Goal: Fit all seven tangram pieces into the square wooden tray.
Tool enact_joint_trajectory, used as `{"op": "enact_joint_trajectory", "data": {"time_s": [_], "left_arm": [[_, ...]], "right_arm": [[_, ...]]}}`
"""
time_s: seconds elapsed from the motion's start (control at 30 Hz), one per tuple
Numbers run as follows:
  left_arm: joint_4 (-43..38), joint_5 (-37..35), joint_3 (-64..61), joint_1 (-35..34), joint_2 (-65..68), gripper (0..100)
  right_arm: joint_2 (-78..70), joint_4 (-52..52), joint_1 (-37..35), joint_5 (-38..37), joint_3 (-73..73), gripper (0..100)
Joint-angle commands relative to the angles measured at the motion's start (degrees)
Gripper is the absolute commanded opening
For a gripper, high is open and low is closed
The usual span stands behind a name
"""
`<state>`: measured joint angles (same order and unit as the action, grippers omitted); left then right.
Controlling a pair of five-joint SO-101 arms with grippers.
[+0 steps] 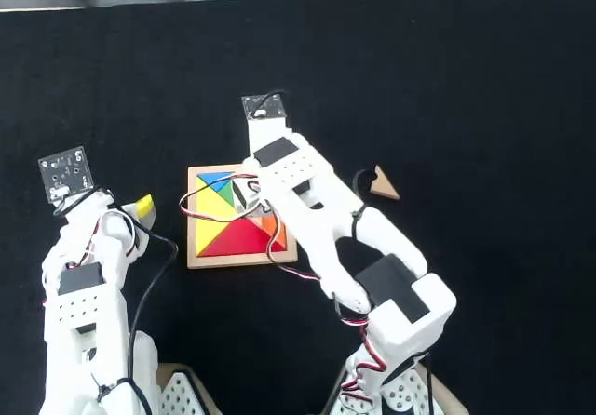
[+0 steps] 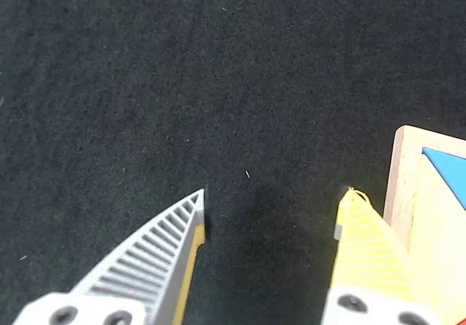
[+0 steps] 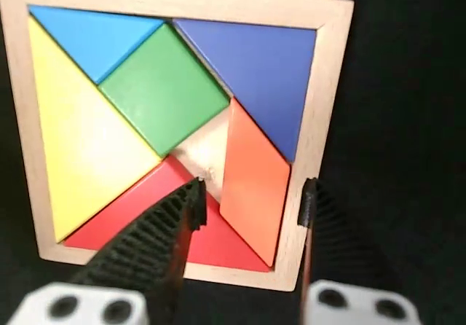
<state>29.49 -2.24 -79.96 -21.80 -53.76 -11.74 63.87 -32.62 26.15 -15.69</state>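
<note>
Six pieces seated in the tray [image 3: 329, 106]; one gap left.
Right tool [image 3: 253, 192] is part open, empty; it likely needs the tan triangle [image 1: 383, 185] next.

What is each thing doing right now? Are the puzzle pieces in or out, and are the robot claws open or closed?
Square wooden tray: six coloured pieces fitted in, one small triangular gap in the middle.
Small tan triangle piece: out of the tray, lying on the black table.
Left gripper: open, empty, beside the tray.
Right gripper: part open, empty, above the tray.
</note>
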Motion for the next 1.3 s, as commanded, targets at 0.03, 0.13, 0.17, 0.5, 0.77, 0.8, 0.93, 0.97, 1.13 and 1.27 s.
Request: {"op": "enact_joint_trajectory", "data": {"time_s": [0.03,0.13,0.17,0.5,0.77,0.8,0.93,0.97,1.13,1.27], "left_arm": [[-0.9,-0.1,0.4,-0.1,-0.9,29],[-0.9,-0.1,0.4,-0.1,-0.9,29],[-0.9,-0.1,0.4,-0.1,-0.9,29],[-0.9,-0.1,0.4,-0.1,-0.9,29],[-0.9,-0.1,0.4,-0.1,-0.9,29],[-0.9,-0.1,0.4,-0.1,-0.9,29],[-0.9,-0.1,0.4,-0.1,-0.9,29],[-0.9,-0.1,0.4,-0.1,-0.9,29],[-0.9,-0.1,0.4,-0.1,-0.9,29],[-0.9,-0.1,0.4,-0.1,-0.9,29]], "right_arm": [[1.5,0.4,-0.4,-0.4,2.5,20.6],[3.2,-0.2,-0.7,-6.6,3.0,12.0],[3.3,-0.4,-0.7,-9.1,3.3,8.0],[-2.2,-5.9,-0.6,-12.7,3.9,1.1],[-3.4,-7.0,-0.4,-12.7,3.9,1.1],[-3.5,-7.0,-0.4,-12.7,3.9,1.1],[-3.6,-7.0,-0.4,-12.7,3.8,1.1],[-3.6,-7.0,-0.4,-12.7,3.8,1.1],[-3.6,-7.0,-0.4,-12.7,3.6,1.1],[-3.6,-6.7,-0.4,-12.7,3.5,1.1]]}}
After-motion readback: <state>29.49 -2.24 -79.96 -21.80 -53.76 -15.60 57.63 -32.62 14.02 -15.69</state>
